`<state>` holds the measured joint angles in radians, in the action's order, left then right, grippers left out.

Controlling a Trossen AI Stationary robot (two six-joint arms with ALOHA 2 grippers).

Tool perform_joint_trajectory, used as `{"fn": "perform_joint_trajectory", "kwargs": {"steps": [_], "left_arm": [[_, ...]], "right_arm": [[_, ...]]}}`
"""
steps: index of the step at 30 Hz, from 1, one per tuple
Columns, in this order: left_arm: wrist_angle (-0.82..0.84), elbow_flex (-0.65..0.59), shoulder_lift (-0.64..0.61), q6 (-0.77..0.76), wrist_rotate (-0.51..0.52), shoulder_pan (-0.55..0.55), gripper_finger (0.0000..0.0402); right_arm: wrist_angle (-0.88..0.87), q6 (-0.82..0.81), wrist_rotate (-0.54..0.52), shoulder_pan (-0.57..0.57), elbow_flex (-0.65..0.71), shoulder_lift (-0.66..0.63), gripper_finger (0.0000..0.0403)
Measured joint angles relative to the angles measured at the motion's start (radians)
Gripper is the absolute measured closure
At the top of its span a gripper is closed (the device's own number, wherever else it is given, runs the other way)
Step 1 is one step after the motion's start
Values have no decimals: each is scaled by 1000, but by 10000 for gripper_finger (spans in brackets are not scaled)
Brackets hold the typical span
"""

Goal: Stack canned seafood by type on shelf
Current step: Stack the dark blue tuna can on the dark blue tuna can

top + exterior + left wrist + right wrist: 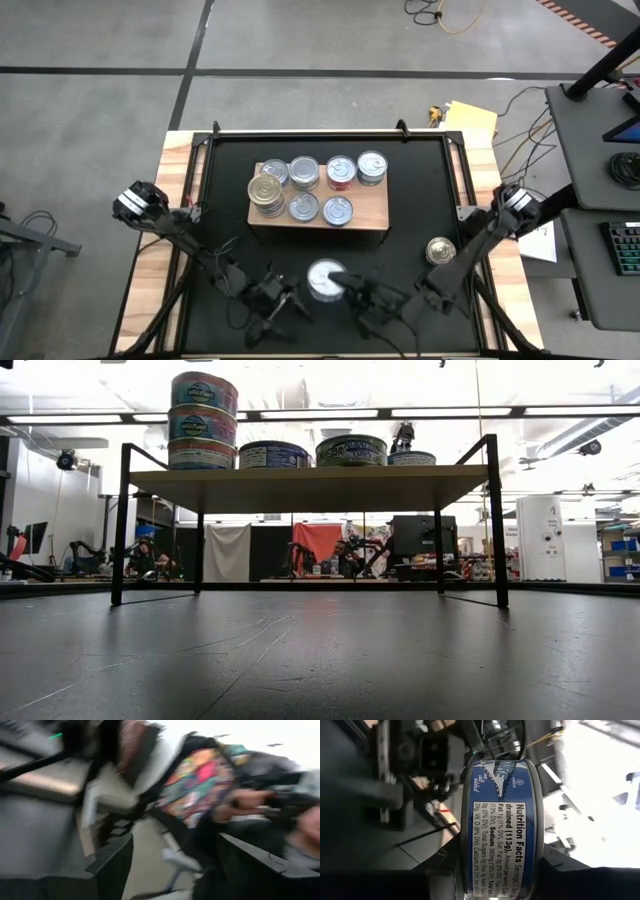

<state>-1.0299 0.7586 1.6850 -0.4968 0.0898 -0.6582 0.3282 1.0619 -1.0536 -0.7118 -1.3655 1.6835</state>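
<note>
Two dark arms meet at the lower centre of the high view, over the black mat [420, 200] of the worktop [170, 190]. Between them sits a silver-lidded can [326, 280]. The right end effector [352, 287] grasps that can from its right side; the right wrist view fills with the tin's blue label and nutrition panel, its fingers largely hidden behind the can. The left end effector [296, 296] sits just left of the can with its fingers [112, 862] spread apart and nothing between them; whether it touches the tin cannot be made out. The left wrist view is heavily blurred, showing a person's colourful garment beyond the table.

On the light-wood shelf [370, 210] in the upper centre of the high view stand seven can tops in two rows; the gold-lidded stack [265, 190] at the shelf's left end rises three tins high in the low view, while the others behind it are partly hidden by the shelf's edge. One red-labelled can [341, 171] stands in the back row. A lone gold-lidded can [440, 250] rests on the mat at centre right, well apart from the shelf. Neither arm appears in the low view.
</note>
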Motion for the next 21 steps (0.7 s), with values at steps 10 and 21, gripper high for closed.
{"fn": "perform_joint_trajectory", "kwargs": {"steps": [10,21], "left_arm": [[644,-1,-128,-231,357,-17,172],[1164,-2,-409,4,955,-153,211]], "right_arm": [[-189,-180,124,218,1,-47,277],[-345,-276,231,411,2,1,277]]}}
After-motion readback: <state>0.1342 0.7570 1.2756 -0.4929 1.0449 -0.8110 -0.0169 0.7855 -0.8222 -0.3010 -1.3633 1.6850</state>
